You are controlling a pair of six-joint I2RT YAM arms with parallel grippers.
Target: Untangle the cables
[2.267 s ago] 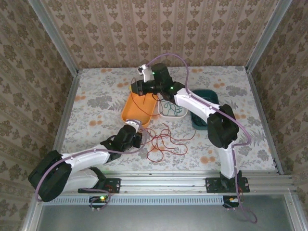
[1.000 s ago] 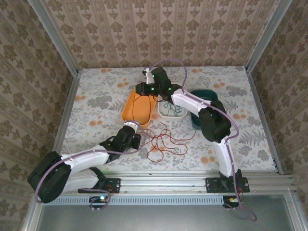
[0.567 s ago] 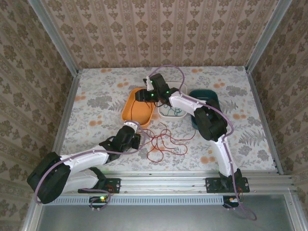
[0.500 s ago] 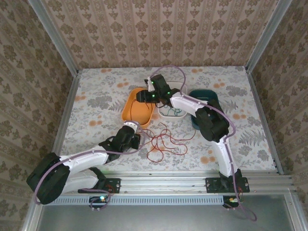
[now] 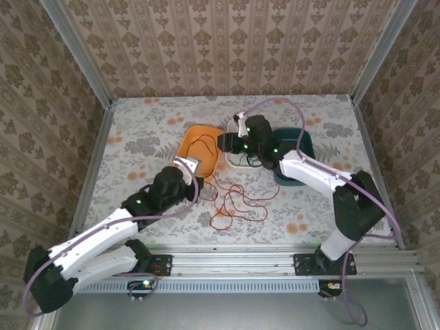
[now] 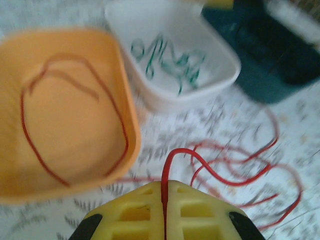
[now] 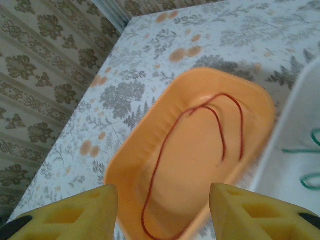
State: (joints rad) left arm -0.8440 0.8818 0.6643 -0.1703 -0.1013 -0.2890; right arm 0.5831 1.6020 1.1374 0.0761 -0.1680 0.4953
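My left gripper [image 6: 165, 189] pinches one red cable [image 6: 164, 167]; I lift fast so it slips the red tangle [image 5: 237, 199], toward the orange tray [image 6: 131, 125]. Right gripper [image 7: 162, 212] spread, empty.

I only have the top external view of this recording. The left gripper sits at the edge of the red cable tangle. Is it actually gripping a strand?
Observer: Yes. In the left wrist view the left gripper is shut on a thin red cable that comes out from between its yellow fingers.
Operator: And the right gripper, by the trays?
Observer: In the right wrist view the right gripper is open and holds nothing. The orange plastic tray shows between its fingers.
Operator: The arm hides the white tray. Is anything in it?
Observer: The left wrist view shows a green cable lying in the white plastic tray.
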